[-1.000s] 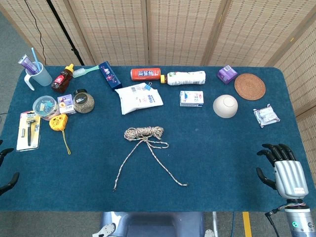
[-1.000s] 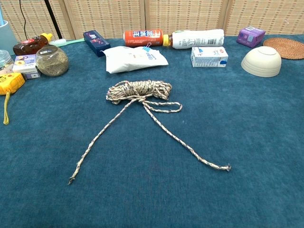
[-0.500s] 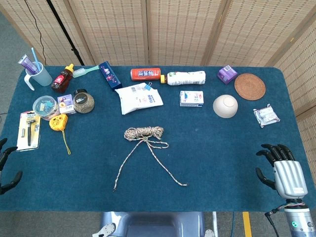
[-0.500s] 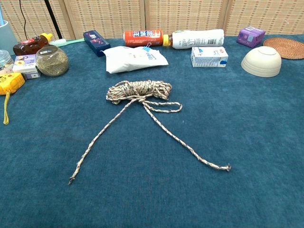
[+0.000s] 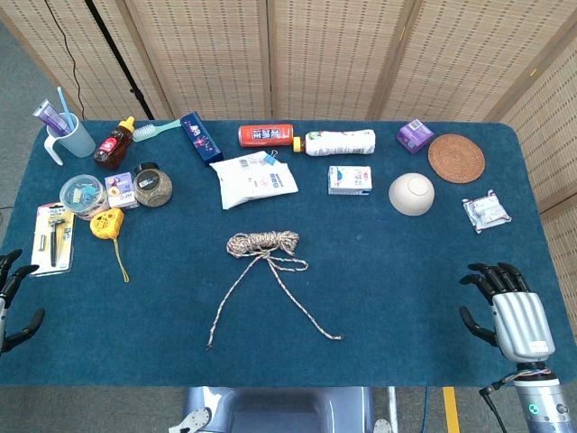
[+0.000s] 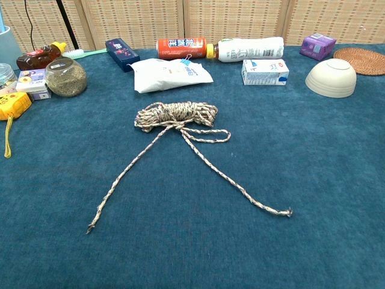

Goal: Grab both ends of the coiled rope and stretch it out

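Observation:
A speckled beige coiled rope (image 5: 262, 242) (image 6: 175, 114) lies in the middle of the blue table. Two loose tails run from it toward the front: the left end (image 5: 210, 344) (image 6: 90, 227) and the right end (image 5: 338, 337) (image 6: 287, 211). My right hand (image 5: 509, 309) hovers at the table's front right corner, fingers spread, holding nothing, far right of the rope. At the front left edge only part of my left hand (image 5: 11, 298) shows, fingers apart and empty. The chest view shows neither hand.
Along the back stand a cup with toothbrushes (image 5: 68, 133), bottles (image 5: 266, 135) (image 5: 341, 142), a white pouch (image 5: 253, 179), a small carton (image 5: 349, 179), a bowl (image 5: 411, 193) and a woven coaster (image 5: 455, 157). Jars (image 5: 152, 184), a yellow tape measure (image 5: 105, 223) and a razor pack (image 5: 50, 236) sit at left.
Both hands have crept slightly inward over the table's front edge; more of the left hand shows now. The rope has not moved.

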{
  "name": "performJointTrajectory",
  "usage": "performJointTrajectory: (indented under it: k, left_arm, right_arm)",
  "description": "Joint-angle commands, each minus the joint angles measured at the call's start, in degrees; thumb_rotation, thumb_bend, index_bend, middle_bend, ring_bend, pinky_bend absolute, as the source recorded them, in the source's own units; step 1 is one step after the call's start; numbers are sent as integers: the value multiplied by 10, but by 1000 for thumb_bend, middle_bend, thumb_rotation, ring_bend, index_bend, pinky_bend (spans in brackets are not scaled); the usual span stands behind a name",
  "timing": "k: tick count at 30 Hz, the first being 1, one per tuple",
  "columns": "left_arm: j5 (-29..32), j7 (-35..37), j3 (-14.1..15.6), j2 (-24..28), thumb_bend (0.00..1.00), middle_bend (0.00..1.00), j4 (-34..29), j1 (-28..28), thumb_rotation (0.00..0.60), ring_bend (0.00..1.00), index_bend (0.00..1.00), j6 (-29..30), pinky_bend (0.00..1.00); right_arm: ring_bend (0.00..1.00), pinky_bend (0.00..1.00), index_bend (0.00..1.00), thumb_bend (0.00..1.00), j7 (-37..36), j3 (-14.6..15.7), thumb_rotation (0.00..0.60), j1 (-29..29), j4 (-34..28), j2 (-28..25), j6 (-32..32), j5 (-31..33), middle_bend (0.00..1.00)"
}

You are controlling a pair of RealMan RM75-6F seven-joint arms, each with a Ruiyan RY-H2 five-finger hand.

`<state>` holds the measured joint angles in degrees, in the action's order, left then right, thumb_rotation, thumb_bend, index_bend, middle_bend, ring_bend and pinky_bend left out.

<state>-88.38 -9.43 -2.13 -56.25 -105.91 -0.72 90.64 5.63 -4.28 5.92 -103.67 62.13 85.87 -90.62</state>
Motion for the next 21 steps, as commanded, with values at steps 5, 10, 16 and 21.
performJointTrajectory:
  k: [5,10,16,21]
  left_arm:
    - [-8,-2,-3,15,274,119,-15,-5,600,101,242,-1,0]
    - [-12,-5,-2,23,274,120,-23,-7,600,102,247,-3,0]
    - [-4,-16,-7,21,274,121,-27,-13,600,103,256,-11,0]
    - [6,-29,-11,21,274,121,-32,-20,600,104,259,-20,0]
  right_arm:
    - [253,159,363,361,-28,1,600,25,0,-1,-28,-22,266]
    - [253,159,359,361,-54,-2,600,57,0,7,-64,-39,259]
    - [253,159,361,272,-54,-15,600,108,11,41,-121,-43,259]
    - [253,159,361,147,-35,-24,600,147,32,84,-172,-28,259]
